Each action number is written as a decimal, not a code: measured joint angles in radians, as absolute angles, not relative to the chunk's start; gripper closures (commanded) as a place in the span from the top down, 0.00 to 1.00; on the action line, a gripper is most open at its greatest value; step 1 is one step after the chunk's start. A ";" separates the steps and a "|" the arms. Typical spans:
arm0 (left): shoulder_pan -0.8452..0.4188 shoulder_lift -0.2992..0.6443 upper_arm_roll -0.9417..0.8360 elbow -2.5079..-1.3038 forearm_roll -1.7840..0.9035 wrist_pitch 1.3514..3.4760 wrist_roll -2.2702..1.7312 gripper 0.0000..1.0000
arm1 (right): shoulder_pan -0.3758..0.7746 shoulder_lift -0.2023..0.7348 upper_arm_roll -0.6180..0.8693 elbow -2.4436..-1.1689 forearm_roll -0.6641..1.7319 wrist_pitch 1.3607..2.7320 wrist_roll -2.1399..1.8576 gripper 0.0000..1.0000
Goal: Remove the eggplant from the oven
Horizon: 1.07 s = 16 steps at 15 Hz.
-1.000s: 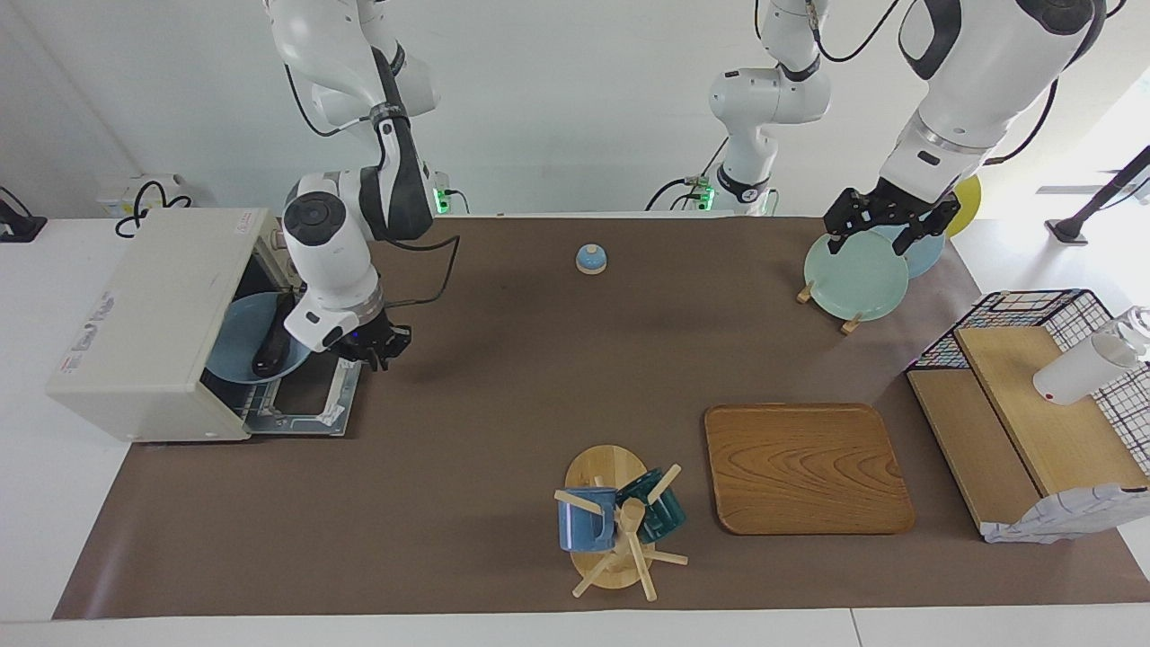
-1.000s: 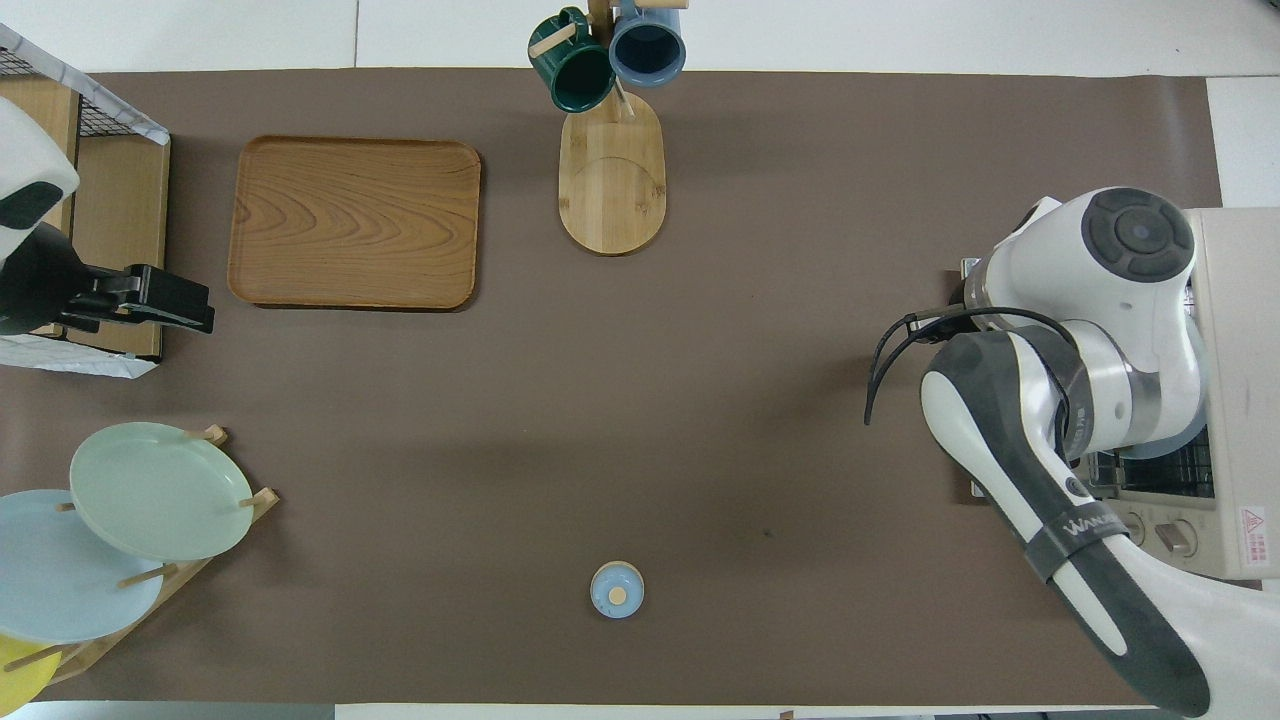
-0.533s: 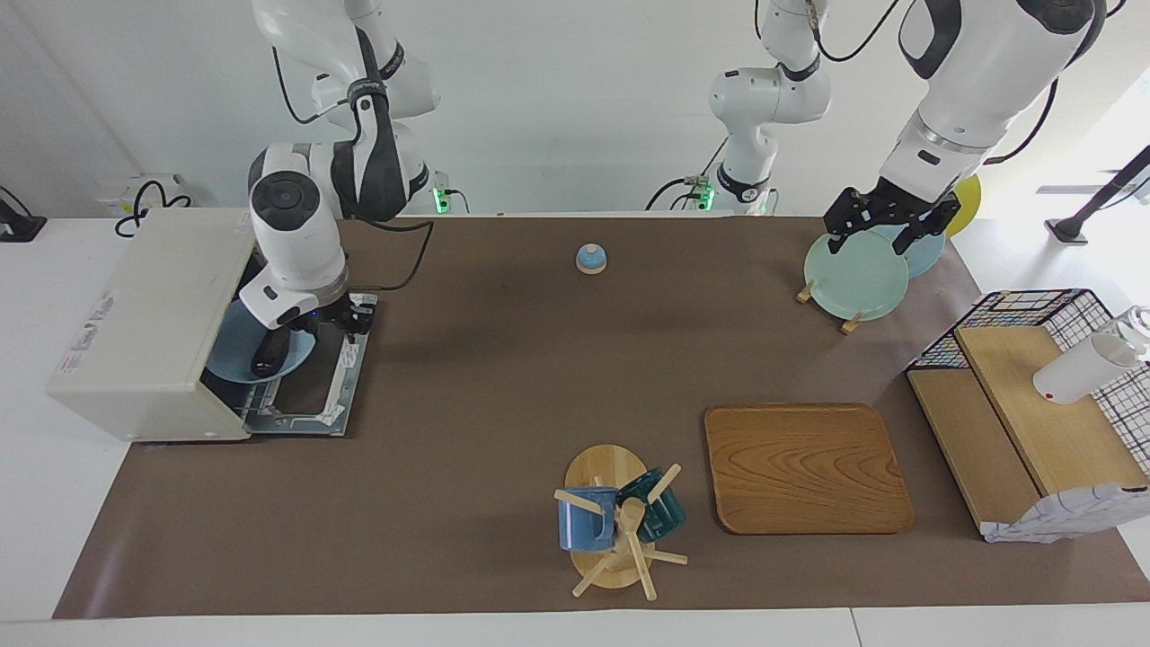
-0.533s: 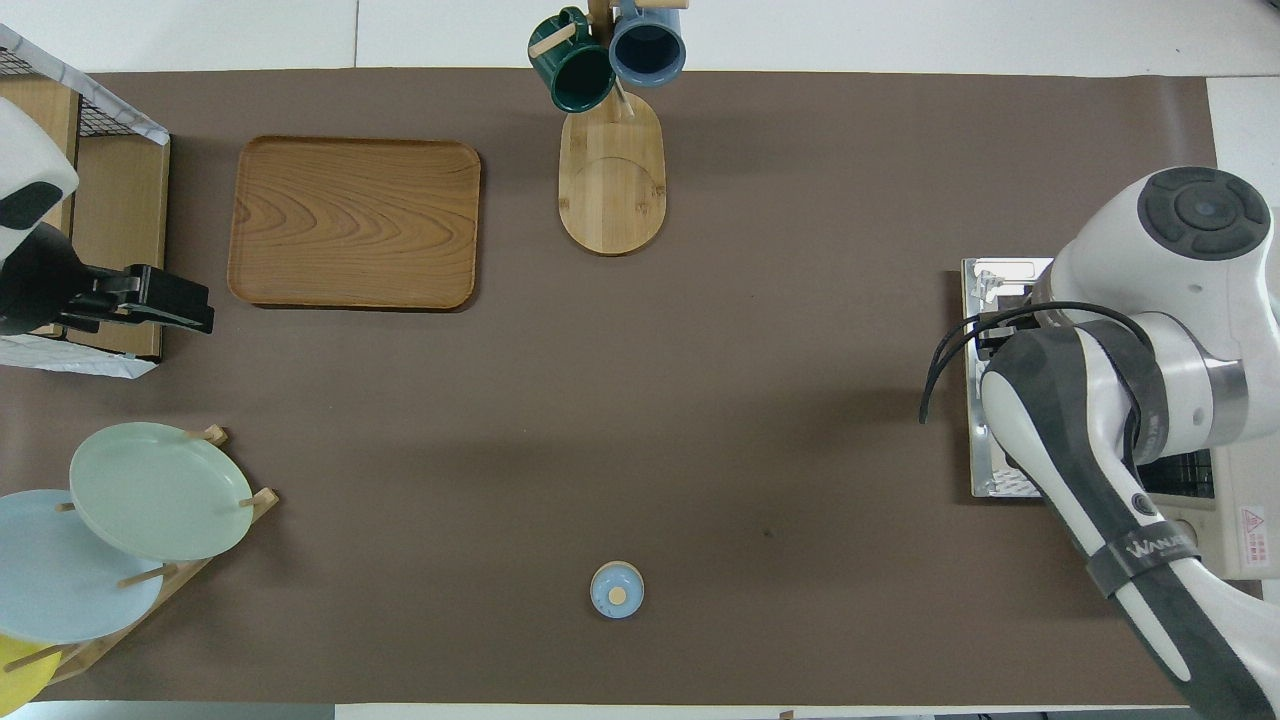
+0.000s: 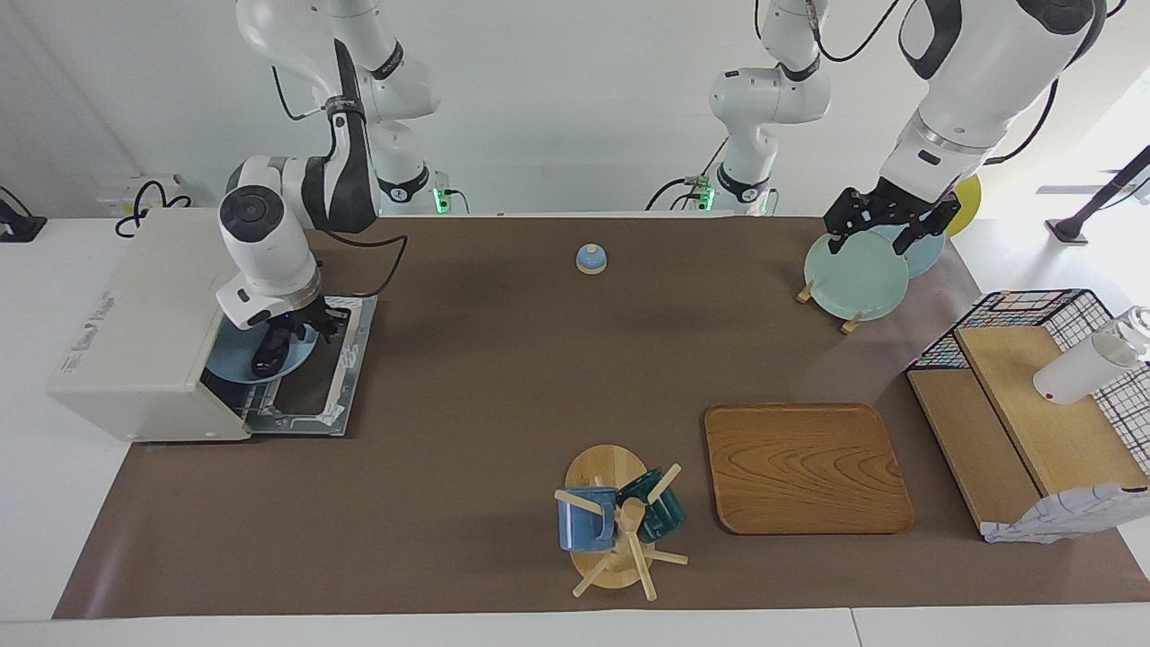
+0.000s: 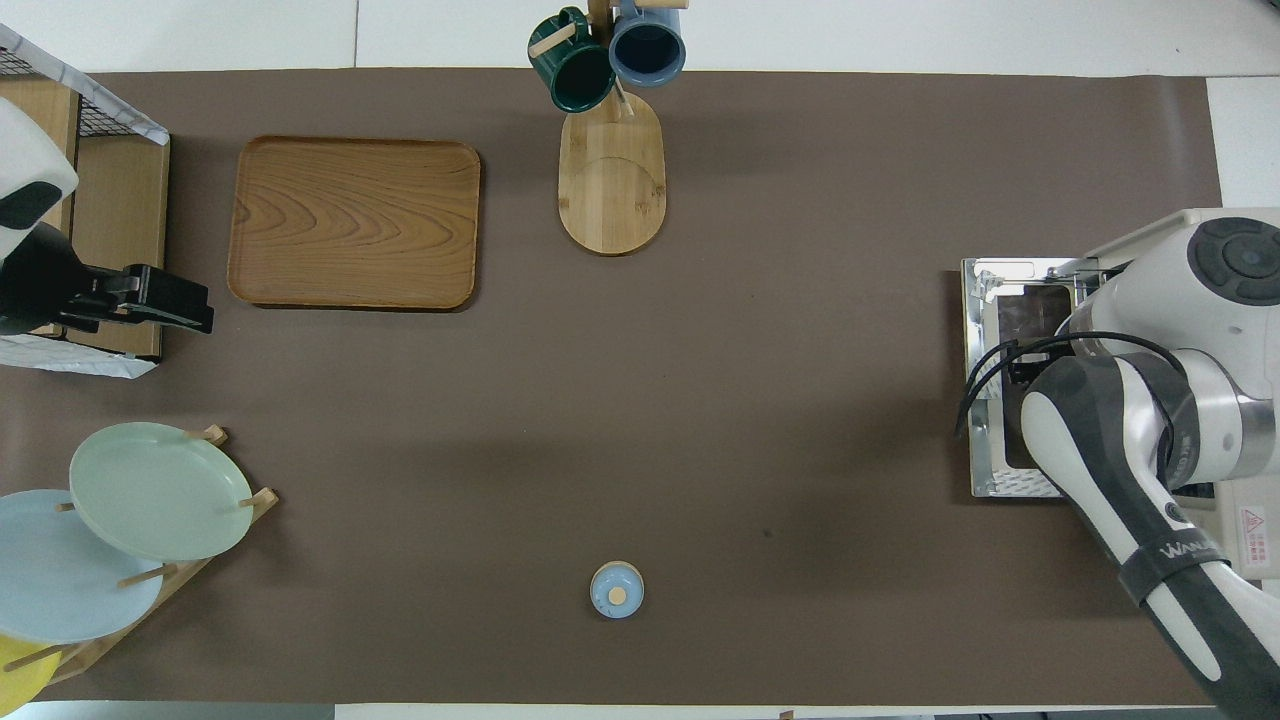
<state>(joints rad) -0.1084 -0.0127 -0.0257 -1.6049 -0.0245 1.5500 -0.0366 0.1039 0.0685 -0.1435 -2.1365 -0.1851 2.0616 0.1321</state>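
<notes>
At mid-left of the facing view, the right hand (image 5: 292, 331) reaches into the open oven (image 5: 148, 328), directly over the eggplant (image 5: 269, 352) on a blue plate (image 5: 235, 359) inside; its grip cannot be told. At upper right, the left hand (image 5: 885, 225) hangs released over a green plate (image 5: 853, 279).

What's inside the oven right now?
Inside the oven: a blue plate carrying the eggplant. The right gripper covers the eggplant's upper end; deeper interior is hidden.
</notes>
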 measured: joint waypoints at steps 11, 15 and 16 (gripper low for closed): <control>-0.108 -0.013 -0.026 -1.605 -0.025 1.550 -0.037 1.00 | 0.151 0.032 -0.140 -2.180 -0.305 2.073 0.129 0.00; -0.108 -0.013 -0.026 -1.605 -0.025 1.550 -0.037 1.00 | 0.266 0.032 -0.136 -2.144 -0.314 2.032 0.130 0.00; -0.108 -0.013 -0.026 -1.605 -0.025 1.550 -0.037 1.00 | 0.305 0.034 -0.135 -2.121 -0.314 2.017 0.133 0.00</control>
